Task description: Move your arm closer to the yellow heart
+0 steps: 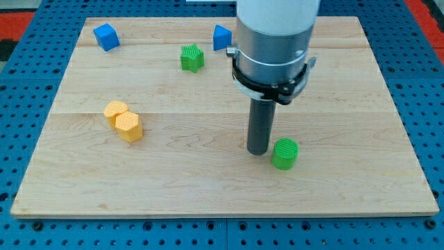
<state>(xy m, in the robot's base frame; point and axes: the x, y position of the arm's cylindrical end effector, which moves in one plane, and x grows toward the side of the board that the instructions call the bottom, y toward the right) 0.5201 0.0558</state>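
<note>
Across the wooden board, which carries everything, the arm hangs from the view's top, its rod down so the tip rides the surface. No jaws exist here, only that rod. The tip stands just left of the green cylinder, perhaps touching. The yellow heart lies well apart at the view's left, against a yellow hexagonal block. Farther up sit a green star-like block and two blue blocks.
</note>
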